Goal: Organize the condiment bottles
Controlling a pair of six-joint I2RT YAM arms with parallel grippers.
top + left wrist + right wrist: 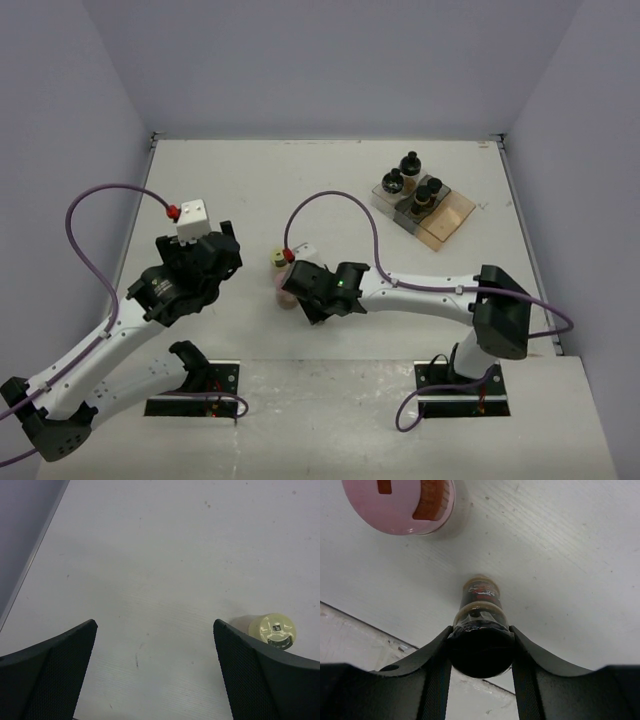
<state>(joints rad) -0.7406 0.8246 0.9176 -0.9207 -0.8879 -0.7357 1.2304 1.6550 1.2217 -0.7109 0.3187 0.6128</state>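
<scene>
My right gripper (pixel 480 652) is shut on a dark-capped jar (pixel 481 630), holding it by the cap with its body pointing down at the table. A pink-capped jar (pixel 400 505) stands just beyond it, and shows by the right wrist in the top view (pixel 286 294). A pale-yellow-capped jar (pixel 275 260) stands next to the pink one. My left gripper (pixel 155 672) is open and empty above bare table, with the pale-yellow-capped jar (pixel 272 630) just outside its right finger. Several dark-capped jars (pixel 409 165) stand in and beside the clear tray (pixel 452 215).
The clear tray sits at the back right, near the right wall. The left wall edge (pixel 30 560) runs close to my left gripper. Purple cables arc over both arms. The table's near edge shows behind the held jar (pixel 365 630).
</scene>
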